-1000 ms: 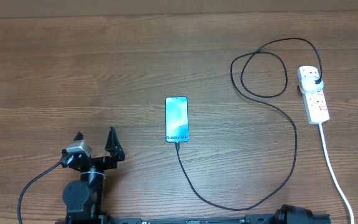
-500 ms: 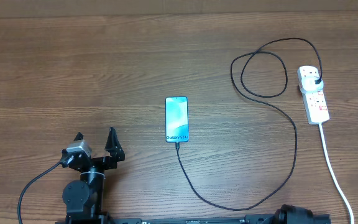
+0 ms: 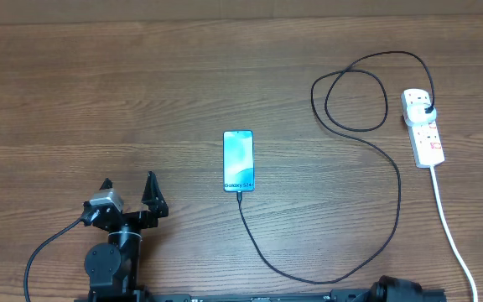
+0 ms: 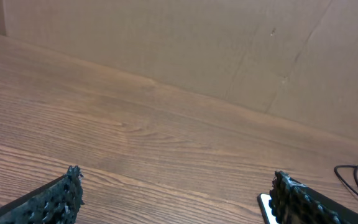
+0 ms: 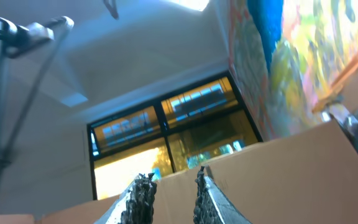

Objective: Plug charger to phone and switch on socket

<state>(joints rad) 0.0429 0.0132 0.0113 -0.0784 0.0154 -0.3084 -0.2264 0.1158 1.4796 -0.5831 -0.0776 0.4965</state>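
Note:
The phone point(image 3: 238, 160) lies flat mid-table, its light blue screen lit. The charger point(image 3: 399, 193), a thin black cable, has its small tip in the phone's near end point(image 3: 239, 194). It curves right, loops, and ends in a black plug point(image 3: 428, 111) seated in the white socket point(image 3: 423, 127) at the far right. My left gripper point(image 3: 127, 179) stands open at the near left, well clear of the phone. The left wrist view shows the left gripper point(image 4: 176, 177) empty, with a sliver of phone point(image 4: 265, 204) beside its right finger. My right gripper point(image 5: 173, 174) points up at the ceiling, narrowly open and empty.
The socket's white cord point(image 3: 451, 226) runs from the strip toward the near right edge. A cardboard wall point(image 4: 166, 43) closes off the far side of the wooden table point(image 3: 141, 101). Part of the right arm point(image 3: 401, 289) shows at the near edge.

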